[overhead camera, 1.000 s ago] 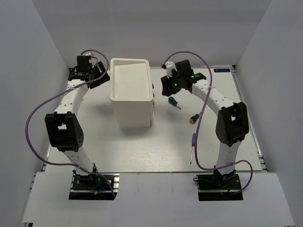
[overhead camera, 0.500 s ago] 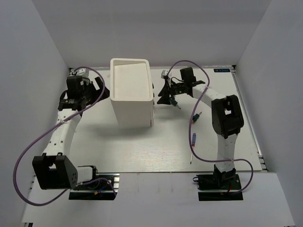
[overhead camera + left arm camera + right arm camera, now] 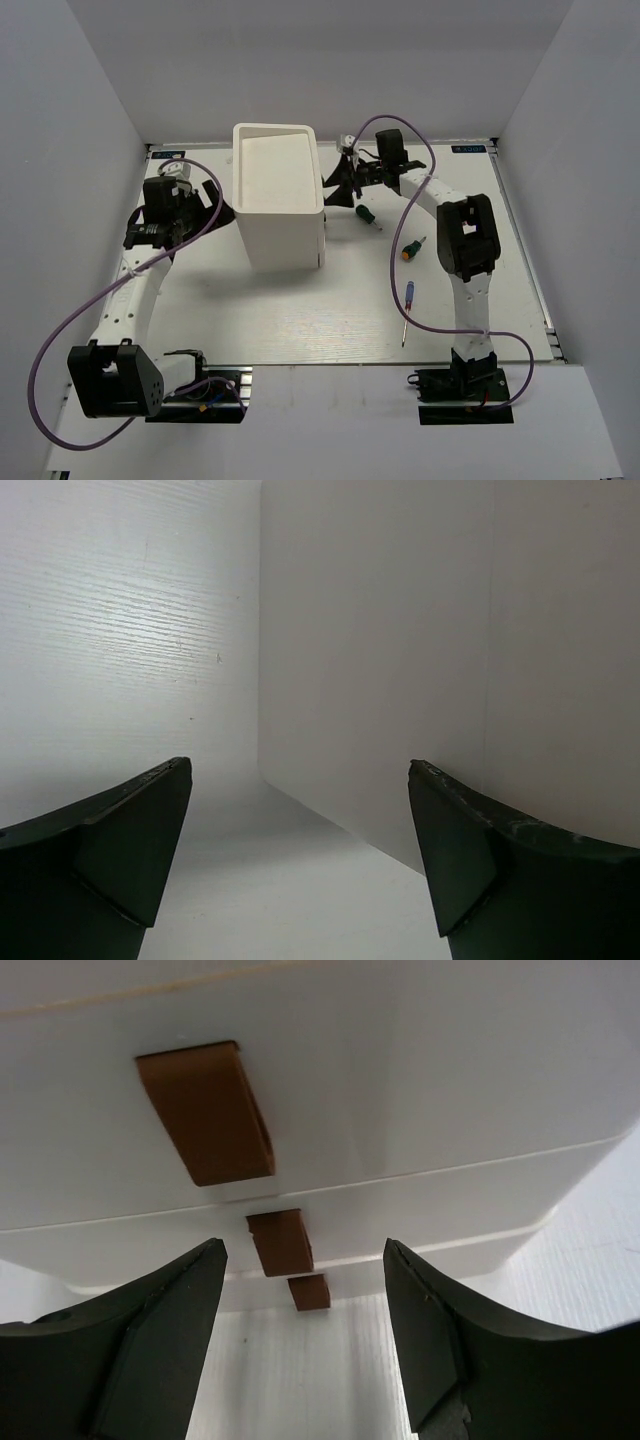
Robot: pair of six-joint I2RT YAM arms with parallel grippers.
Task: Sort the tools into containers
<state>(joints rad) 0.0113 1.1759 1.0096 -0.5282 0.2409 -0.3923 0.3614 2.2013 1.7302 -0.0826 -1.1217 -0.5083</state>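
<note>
Showing the tall white bin [image 3: 274, 190] standing at the far middle of the table [image 3: 300, 310]. Showing the left gripper [image 3: 220, 205] hanging just left of the bin's wall, fingers spread wide, released and holding nothing. Showing the right gripper [image 3: 338, 192] facing the bin's right side, likewise parted and empty, looking onto stacked white rims [image 3: 420, 1195] bearing brown tabs [image 3: 205, 1110]. Lying right of the bin, running far to near: green screwdriver [image 3: 366, 216], orange-green screwdriver [image 3: 411, 249], blue-handled screwdriver [image 3: 406, 300], all untouched.
</note>
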